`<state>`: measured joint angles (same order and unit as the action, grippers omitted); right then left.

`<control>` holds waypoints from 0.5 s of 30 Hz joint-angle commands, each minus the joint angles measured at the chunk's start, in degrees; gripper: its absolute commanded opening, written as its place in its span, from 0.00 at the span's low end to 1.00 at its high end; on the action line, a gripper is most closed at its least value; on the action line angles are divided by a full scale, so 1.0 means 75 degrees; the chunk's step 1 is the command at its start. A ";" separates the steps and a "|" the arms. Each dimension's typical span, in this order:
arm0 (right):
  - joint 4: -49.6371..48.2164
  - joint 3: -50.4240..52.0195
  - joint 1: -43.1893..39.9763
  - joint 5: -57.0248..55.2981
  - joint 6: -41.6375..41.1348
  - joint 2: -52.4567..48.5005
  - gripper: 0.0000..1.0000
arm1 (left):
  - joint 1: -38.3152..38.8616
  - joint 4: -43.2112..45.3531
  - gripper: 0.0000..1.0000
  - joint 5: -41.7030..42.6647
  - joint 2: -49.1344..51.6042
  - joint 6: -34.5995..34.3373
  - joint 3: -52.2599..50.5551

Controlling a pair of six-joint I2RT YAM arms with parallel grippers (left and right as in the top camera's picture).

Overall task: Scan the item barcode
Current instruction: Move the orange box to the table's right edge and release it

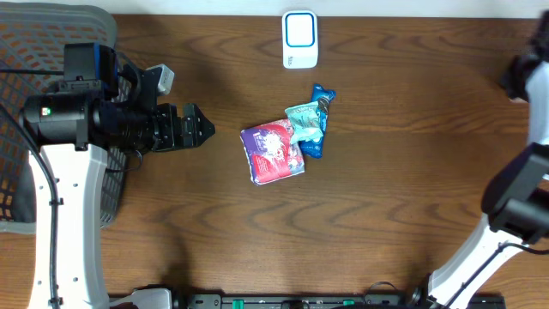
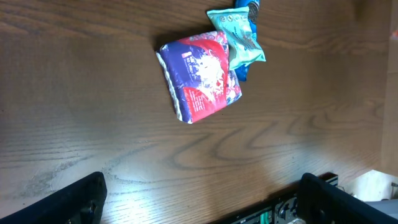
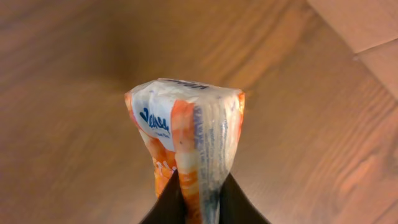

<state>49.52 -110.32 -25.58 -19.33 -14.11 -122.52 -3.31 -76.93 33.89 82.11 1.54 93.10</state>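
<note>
1. The left arm (image 1: 69,197) is built of white links and black joint housings, one marked by a green light (image 1: 47,111).
2. A black cable (image 1: 55,202) is routed along it.
3. Black fingers (image 2: 74,202) are fitted.
4. The right arm (image 1: 513,196) is coloured alike.

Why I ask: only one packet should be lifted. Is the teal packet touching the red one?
Touching. The left wrist view shows the teal packet overlapping the red packet at its top right corner, with no gap.

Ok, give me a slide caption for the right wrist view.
Orange-and-white packet pinched at its lower end between the right arm's dark jaws, wooden table blurred behind.
</note>
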 commanded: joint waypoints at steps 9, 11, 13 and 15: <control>0.0157 0.0819 -0.0886 0.3646 -0.0052 -0.0073 0.88 | 0.0017 -0.0020 0.98 -0.0073 0.0026 0.0079 -0.0047; 0.0195 0.0816 -0.0787 0.4552 0.0006 -0.0064 0.87 | 0.0017 -0.0020 0.98 -0.0073 0.0026 0.0079 -0.0047; 0.0195 0.0816 -0.0629 0.5592 0.0178 -0.0064 0.87 | 0.0017 -0.0020 0.98 -0.0073 0.0026 0.0079 -0.0047; 0.0198 0.0816 -0.0402 0.6382 0.0207 -0.0064 0.87 | 0.0017 -0.0020 0.98 -0.0070 0.0026 0.0079 -0.0047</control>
<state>50.85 -104.38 -31.38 12.75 -14.00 -122.56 -3.31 -76.93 33.89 82.11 1.52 93.10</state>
